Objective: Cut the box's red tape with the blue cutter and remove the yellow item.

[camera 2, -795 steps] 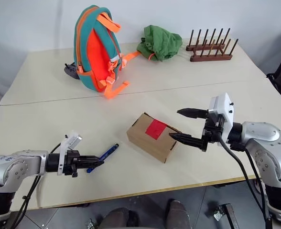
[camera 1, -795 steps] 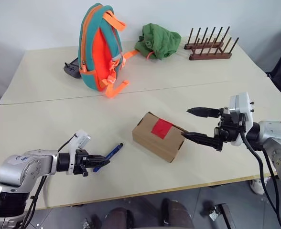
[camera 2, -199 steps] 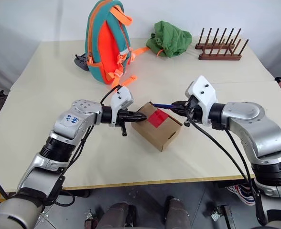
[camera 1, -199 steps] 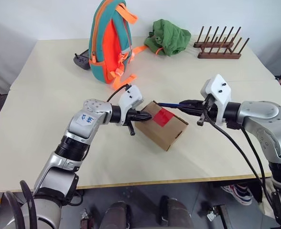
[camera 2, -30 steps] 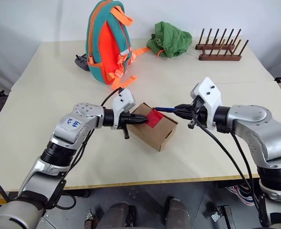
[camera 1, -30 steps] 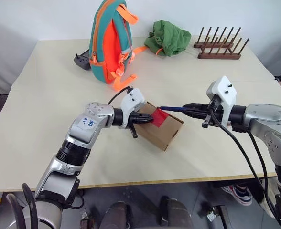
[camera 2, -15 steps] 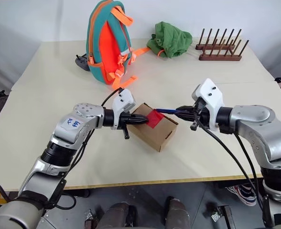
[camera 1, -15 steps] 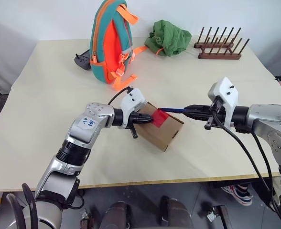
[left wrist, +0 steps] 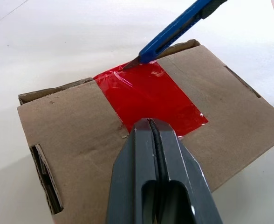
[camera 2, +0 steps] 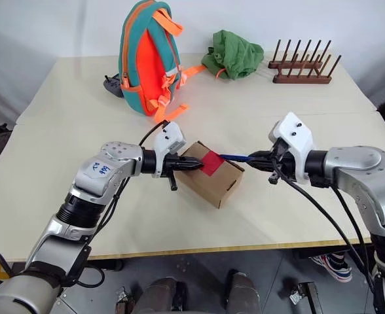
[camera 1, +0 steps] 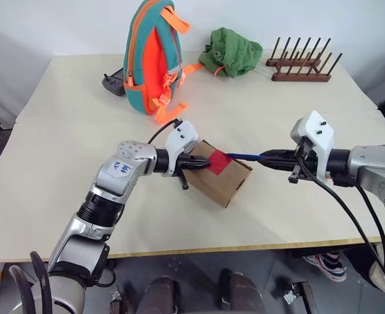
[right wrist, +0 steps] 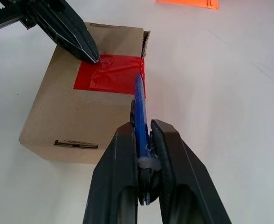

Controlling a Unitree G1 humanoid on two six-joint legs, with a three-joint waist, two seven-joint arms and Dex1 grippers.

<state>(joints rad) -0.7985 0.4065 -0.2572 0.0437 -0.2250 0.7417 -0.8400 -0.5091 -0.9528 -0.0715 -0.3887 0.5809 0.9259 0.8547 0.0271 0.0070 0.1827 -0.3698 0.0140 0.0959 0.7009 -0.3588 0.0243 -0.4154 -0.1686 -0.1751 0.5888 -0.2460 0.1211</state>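
Two grippers I run meet at the box (camera 1: pixel 220 175), left gripper (left wrist: pixel 151 122) pressed together on the red tape (left wrist: pixel 148 95), right gripper (right wrist: pixel 142 128) pinching the blue cutter (right wrist: pixel 139 108), tip at the tape's far edge.

Brown box (camera 1: pixel 222 178), red tape (left wrist: pixel 148 95), blue cutter (right wrist: pixel 140 109), orange-teal backpack (camera 1: pixel 150 55)

Bare cream bench (camera 1: pixel 297 216) lies open all round my small brown cardboard box (camera 1: pixel 226 182); my left hand (camera 1: pixel 205 164) blocks its top from one side, my slim blue cutter (camera 1: pixel 243 156) from the other, the orange-and-teal backpack (camera 1: pixel 150 55) well behind
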